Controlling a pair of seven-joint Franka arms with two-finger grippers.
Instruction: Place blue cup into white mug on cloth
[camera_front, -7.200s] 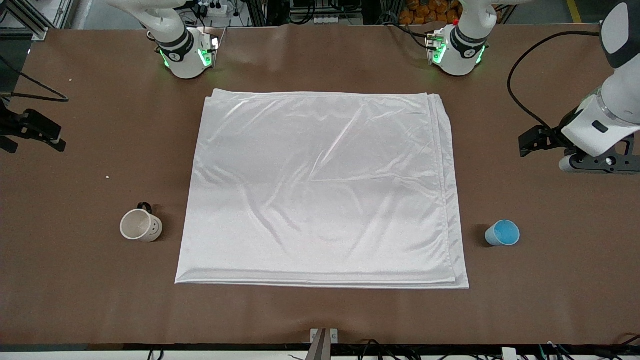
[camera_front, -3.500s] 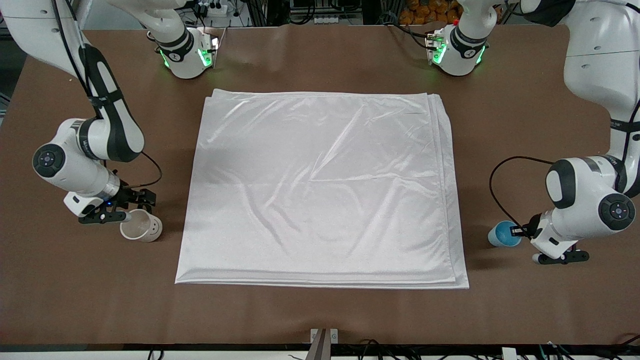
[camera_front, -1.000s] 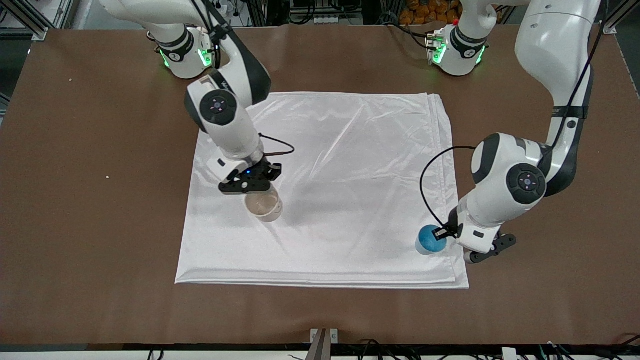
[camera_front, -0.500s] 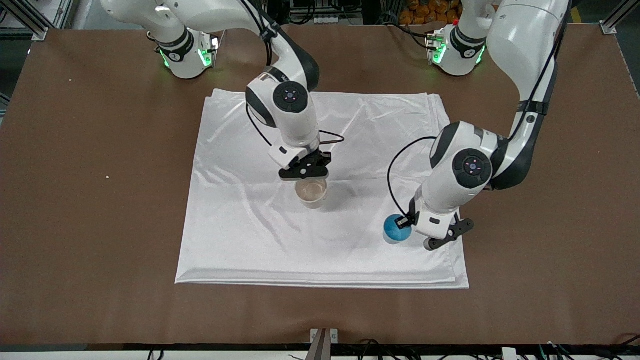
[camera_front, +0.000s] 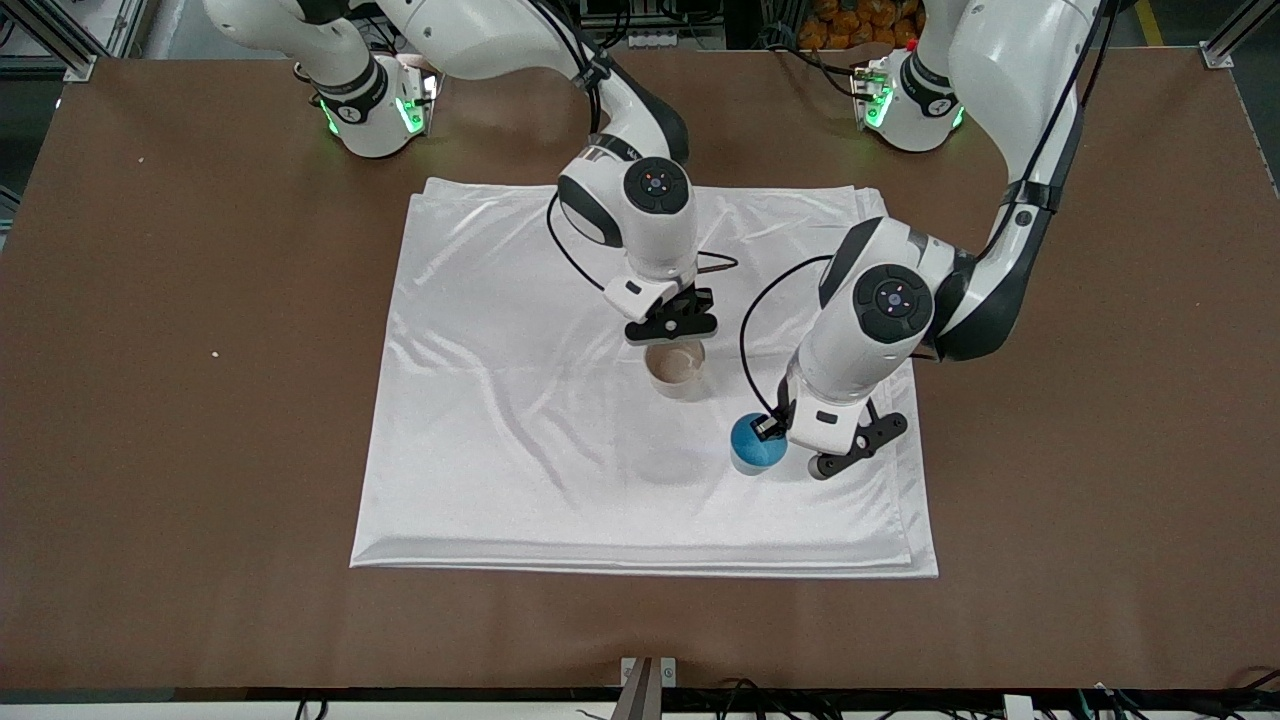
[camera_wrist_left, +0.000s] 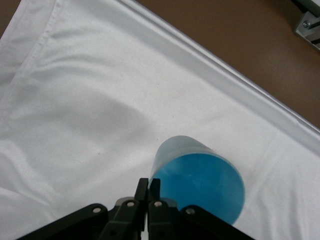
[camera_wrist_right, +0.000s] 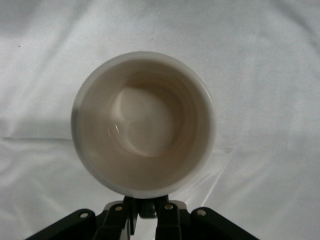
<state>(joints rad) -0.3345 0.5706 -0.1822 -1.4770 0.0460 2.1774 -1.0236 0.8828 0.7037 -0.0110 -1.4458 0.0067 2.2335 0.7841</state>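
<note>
1. Right gripper (camera_front: 673, 340) was clamped on the white mug (camera_front: 677, 367), over the middle of the cloth (camera_front: 500, 400).
2. Mug sat upright, cream inside showing.
3. Left gripper (camera_front: 768, 428) was pinching the rim of the blue cup (camera_front: 757, 443), over the cloth toward the left arm's end.
4. Cup and mug were near each other, apart.

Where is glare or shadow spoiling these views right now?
Front view: shiny streaks on the cloth, soft shadow under the white mug. Left wrist view: blue cup sharp, a shadow beside it. Right wrist view: a small glint inside the mug, edges slightly soft.
</note>
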